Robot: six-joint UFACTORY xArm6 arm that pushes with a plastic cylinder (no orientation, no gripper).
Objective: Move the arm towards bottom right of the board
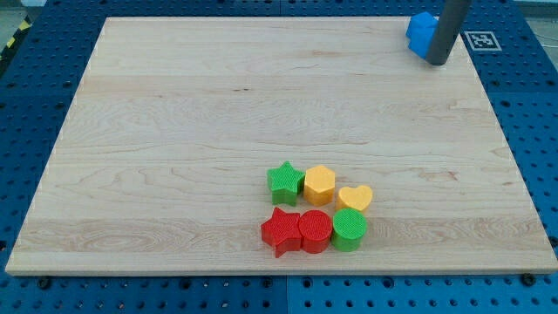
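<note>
My tip [438,61] is at the view's top right corner of the wooden board [174,131], touching or just beside a blue block [420,33] on its left. Near the view's bottom centre lies a cluster of blocks: a green star [285,181], a yellow hexagon [320,184], a yellow heart [355,198], a red star [281,231], a red cylinder [315,231] and a green cylinder [350,229]. The tip is far above and to the right of this cluster.
The board rests on a blue perforated table [35,87]. A black-and-white marker tag [481,40] lies just off the board's top right corner.
</note>
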